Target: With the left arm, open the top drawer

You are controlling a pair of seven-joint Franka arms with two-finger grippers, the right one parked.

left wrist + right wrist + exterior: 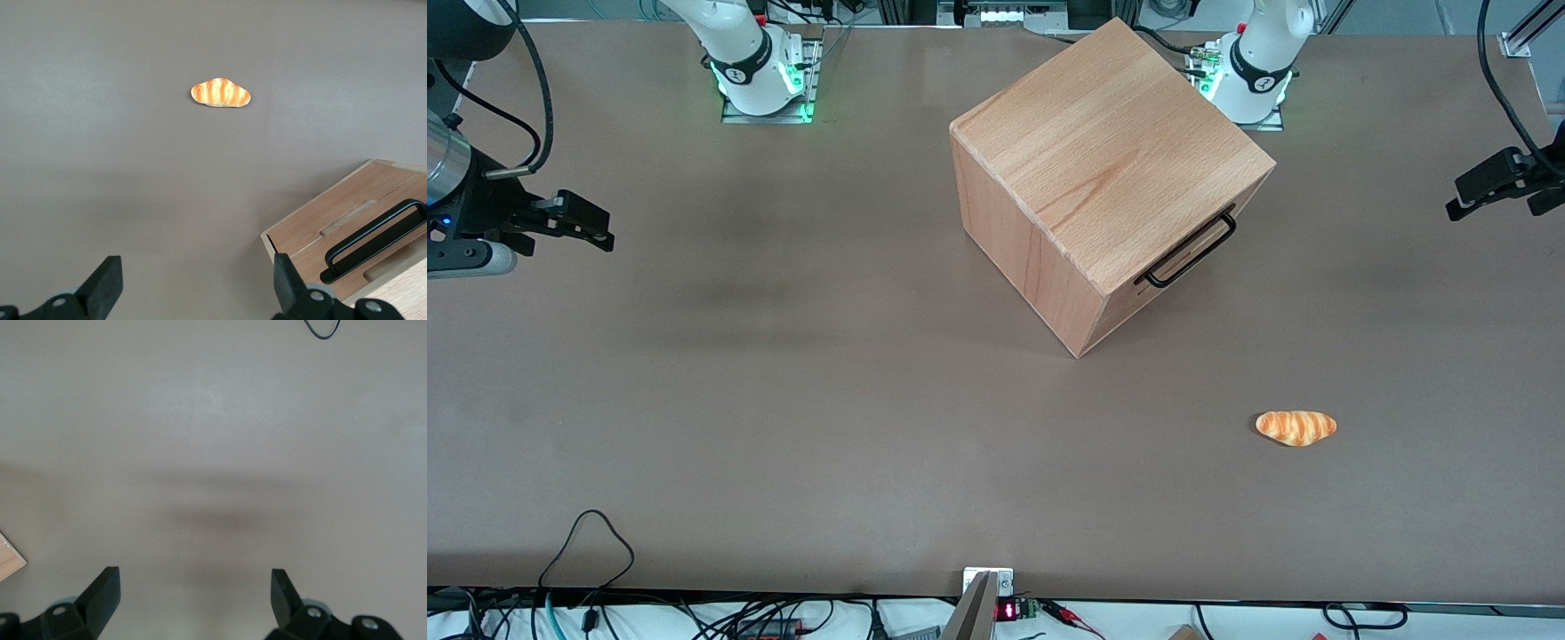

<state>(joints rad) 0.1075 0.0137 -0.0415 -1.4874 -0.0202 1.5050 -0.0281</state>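
Task not started: the shallow beech-wood top drawer (1183, 258) with thin black U-shaped handle (1192, 251) sits closed, while the black two-finger gripper (1494, 188) of the white left arm hangs well apart from it toward the working arm's end of the brown counter (783, 400), jaws released and empty.

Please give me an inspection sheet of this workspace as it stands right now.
Surface: brown matte table, no spills seen.
Job's things: top drawer of the light beech-wood cube cabinet shut; its thin black U-shaped handle untouched.
Clutter: orange-striped toy bread roll, nearer the front camera than the cabinet.
Grippers: black left gripper at the working arm's end of the table, fingers open, holding nothing.
Cables: black loop on the table's near edge.
Surroundings: green-lit arm bases.
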